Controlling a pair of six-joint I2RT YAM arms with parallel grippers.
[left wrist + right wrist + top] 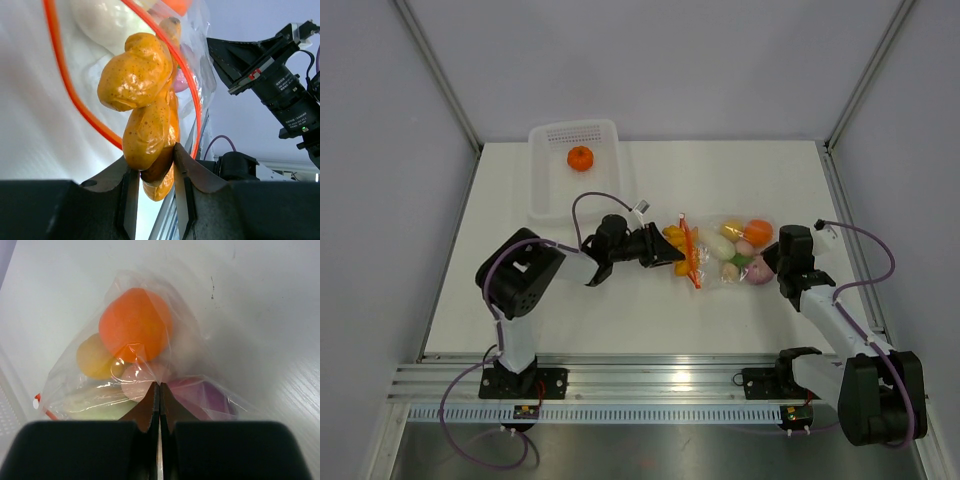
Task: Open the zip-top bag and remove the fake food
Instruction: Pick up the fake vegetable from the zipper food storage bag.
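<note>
The clear zip-top bag point(730, 252) lies mid-table, its red-orange zipper mouth point(690, 252) open toward the left. Inside it are an orange ball point(759, 231), a white piece point(716, 244) and a purple-pink piece point(758, 270). My left gripper point(672, 248) is at the mouth, shut on a lumpy yellow-orange food piece point(145, 110) that is partway out through the zipper ring point(75, 100). My right gripper point(772, 258) is shut on the bag's closed far edge point(165, 385), pinning the plastic; the orange ball point(135, 325) and purple piece point(205, 397) show beyond its fingers.
A white perforated basket point(548, 175) stands at the back left with one orange tangerine-like fruit point(580, 158) in it. The white table's edges meet grey walls left, right and back. The right arm's camera point(280, 85) shows in the left wrist view.
</note>
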